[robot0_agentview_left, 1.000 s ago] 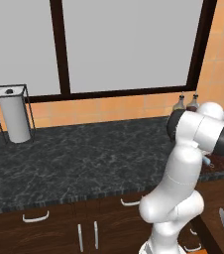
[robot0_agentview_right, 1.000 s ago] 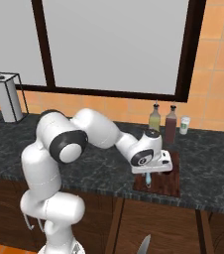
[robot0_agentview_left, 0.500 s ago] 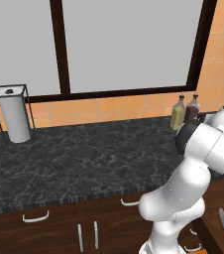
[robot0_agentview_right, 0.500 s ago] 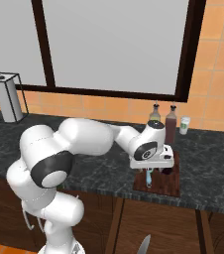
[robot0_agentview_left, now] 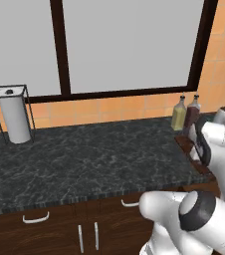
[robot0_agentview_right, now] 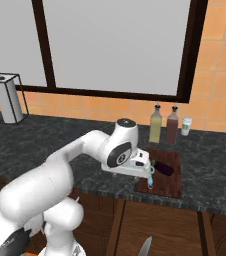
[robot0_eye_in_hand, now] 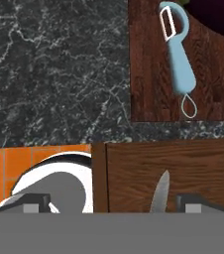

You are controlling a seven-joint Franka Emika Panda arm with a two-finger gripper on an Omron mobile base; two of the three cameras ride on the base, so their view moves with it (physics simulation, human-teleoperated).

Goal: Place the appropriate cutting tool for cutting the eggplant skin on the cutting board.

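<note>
A light blue plastic peeler with a white blade frame and wire loop [robot0_eye_in_hand: 179, 59] is seen lying flat on the reddish-brown wooden cutting board [robot0_eye_in_hand: 148, 74], ahead of the jaws and clear of them. The small dark purple eggplant [robot0_agentview_right: 163, 168] rests on the same board, just beyond the peeler's blade end. The gripper [robot0_agentview_right: 149, 172] is held off the board, to its left and nearer the counter's front edge; its jaws are spread apart and nothing is held between them.

The placement is judged complete or nearly so. The peeler lies near the board's front edge, so it could be dragged onto the dark marbled worktop [robot0_agentview_right: 50, 145] if caught by a low withdrawal. The two glass bottles [robot0_agentview_right: 164, 125] beyond the jaws could be struck by a wide swing. No brands, labels or writing can be read.
</note>
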